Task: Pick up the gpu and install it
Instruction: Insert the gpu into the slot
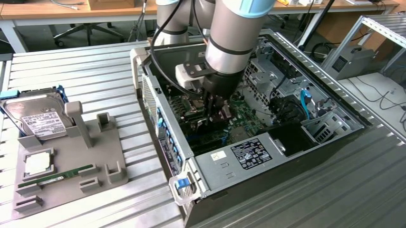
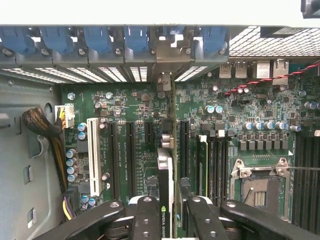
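Wrist view: gripper (image 2: 169,212) clamps slim dark gpu (image 2: 166,165) edge-on.

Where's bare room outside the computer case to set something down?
Free: the slatted table behind the grey parts tray, and the stretch nearer the camera, right of the case. Crowded: the tray, with the hard drive and memory stick.

Between the gripper's fingers (image 2: 146,220), the edge of the gpu (image 2: 165,200) carries white lettering that reads "NVIDIA QUADRO", partly cut off. The labels on the hard drive (image 1: 39,119) and the power supply (image 1: 254,153), and the motherboard's (image 2: 135,107) printing, are too small to read.
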`<state>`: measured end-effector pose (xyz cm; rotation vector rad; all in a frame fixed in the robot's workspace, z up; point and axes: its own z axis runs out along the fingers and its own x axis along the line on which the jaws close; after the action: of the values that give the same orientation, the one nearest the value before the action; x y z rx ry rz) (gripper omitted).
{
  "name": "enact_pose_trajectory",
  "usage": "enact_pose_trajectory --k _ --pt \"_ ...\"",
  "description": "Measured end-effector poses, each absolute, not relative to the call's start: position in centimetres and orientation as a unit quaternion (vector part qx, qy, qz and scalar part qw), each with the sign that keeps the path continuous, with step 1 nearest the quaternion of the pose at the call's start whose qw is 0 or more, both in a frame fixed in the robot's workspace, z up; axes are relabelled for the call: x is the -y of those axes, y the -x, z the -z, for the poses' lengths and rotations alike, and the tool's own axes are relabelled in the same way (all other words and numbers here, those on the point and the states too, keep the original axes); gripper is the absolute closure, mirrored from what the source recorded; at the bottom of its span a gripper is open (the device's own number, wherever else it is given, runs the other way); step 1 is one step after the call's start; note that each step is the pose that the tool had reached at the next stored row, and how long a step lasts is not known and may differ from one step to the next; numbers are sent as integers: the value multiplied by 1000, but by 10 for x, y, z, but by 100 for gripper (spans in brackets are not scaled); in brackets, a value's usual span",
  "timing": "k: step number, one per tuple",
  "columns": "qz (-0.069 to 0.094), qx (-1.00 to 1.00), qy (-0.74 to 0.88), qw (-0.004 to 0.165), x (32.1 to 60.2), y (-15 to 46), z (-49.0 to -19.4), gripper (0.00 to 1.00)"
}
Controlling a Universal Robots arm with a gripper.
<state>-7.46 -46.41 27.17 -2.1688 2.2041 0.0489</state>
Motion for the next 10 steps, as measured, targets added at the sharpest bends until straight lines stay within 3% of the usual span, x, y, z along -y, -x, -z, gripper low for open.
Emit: enact_pose_trajectory --k 10 --pt "-16 -712 701 25 464 78 -270 74"
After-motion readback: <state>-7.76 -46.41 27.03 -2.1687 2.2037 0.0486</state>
